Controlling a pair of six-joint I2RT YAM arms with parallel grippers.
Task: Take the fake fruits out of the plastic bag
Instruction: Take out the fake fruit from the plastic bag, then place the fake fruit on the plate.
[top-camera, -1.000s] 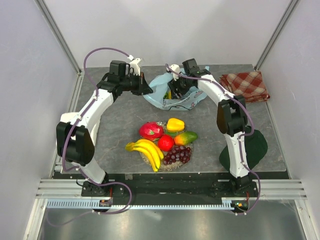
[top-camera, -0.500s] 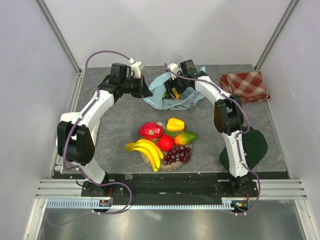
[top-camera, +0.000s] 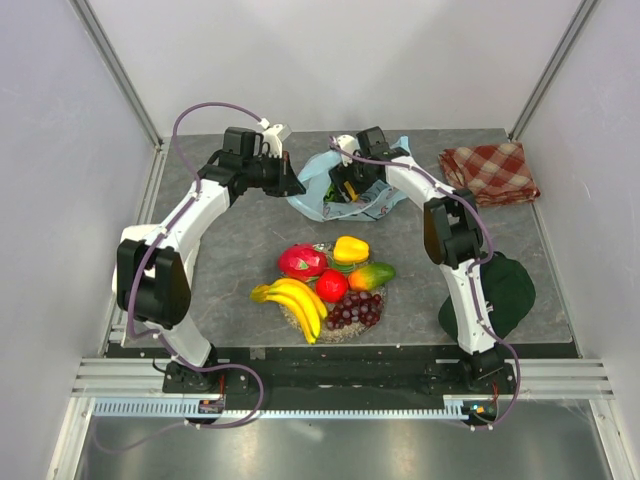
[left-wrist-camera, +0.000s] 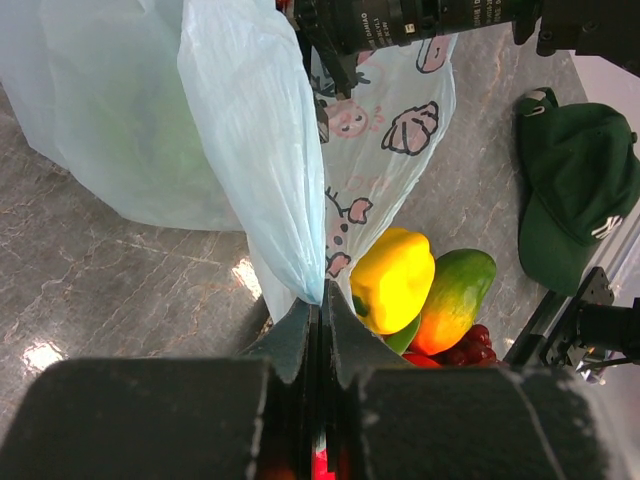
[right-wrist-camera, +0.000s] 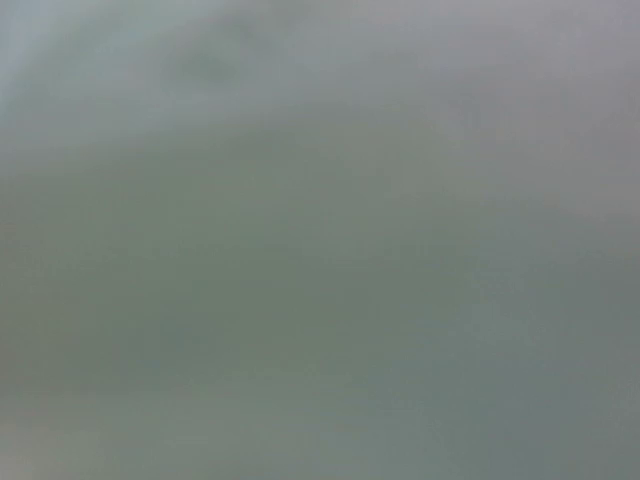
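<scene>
Pinching the rim of the limp, slippery plastic bag (left-wrist-camera: 250, 130) at the worktop's 12 o'clock, your left pincer (left-wrist-camera: 320, 300) is clamped on film; right pincer (top-camera: 347, 188) inside it, spread unclear; fake fruits (top-camera: 330, 285) at centre look light, glossy, so grip mid-body.

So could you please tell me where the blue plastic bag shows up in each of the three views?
Top external: blue plastic bag at upper centre.
Left wrist: the bag upper left, an edge pinched in the left gripper.
Right wrist: all blur; cannot tell.
Shared landmark: green cap.
</scene>
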